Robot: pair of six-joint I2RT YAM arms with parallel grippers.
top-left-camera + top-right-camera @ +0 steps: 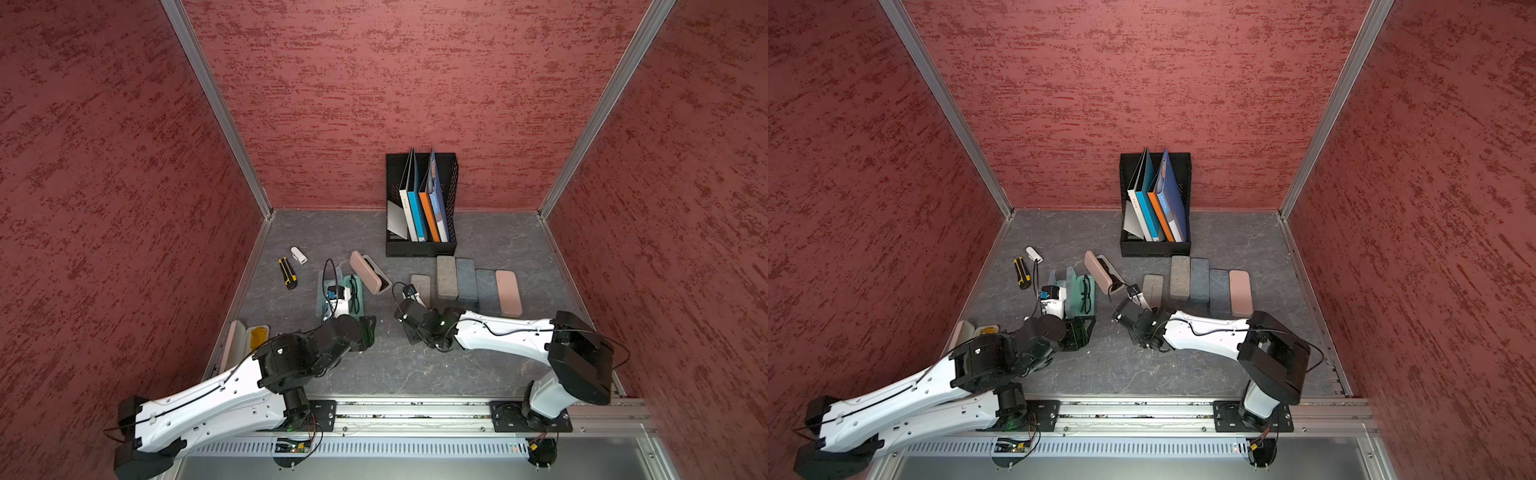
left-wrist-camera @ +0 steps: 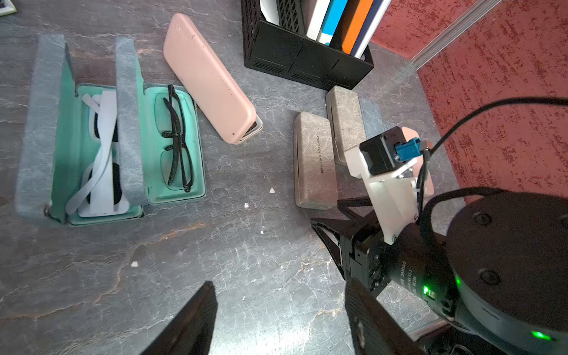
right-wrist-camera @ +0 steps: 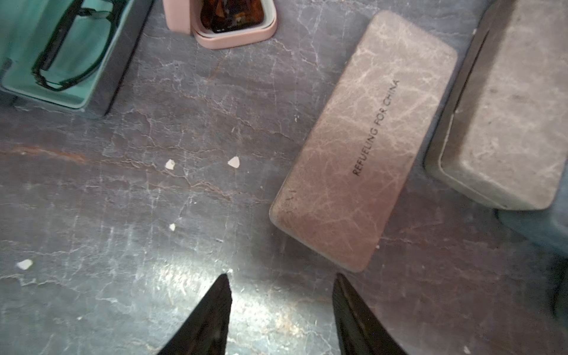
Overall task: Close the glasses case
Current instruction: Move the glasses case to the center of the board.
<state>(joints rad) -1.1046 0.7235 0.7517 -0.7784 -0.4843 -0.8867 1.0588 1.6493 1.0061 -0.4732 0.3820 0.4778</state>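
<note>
Two grey glasses cases with teal lining lie open side by side at centre left. One case [image 2: 196, 147] [image 1: 360, 297] holds black glasses [image 2: 176, 138], the other [image 2: 66, 138] holds white glasses [image 2: 103, 147]. A pink case [image 2: 209, 80] [image 1: 365, 272] beside them stands ajar, with tortoiseshell glasses [image 3: 232, 12] inside. My left gripper [image 2: 280, 285] [image 1: 366, 330] is open and empty over bare table in front of these cases. My right gripper [image 3: 282, 276] [image 1: 406, 322] is open and empty too, just short of a closed brown case [image 3: 362, 141].
A black file holder [image 1: 419, 249] with folders stands at the back. A row of closed cases [image 1: 478, 286] lies to the right. A yellow utility knife [image 1: 287, 273] and a small white object [image 1: 298, 254] lie at left. Another open case [image 1: 249, 340] sits by the left wall.
</note>
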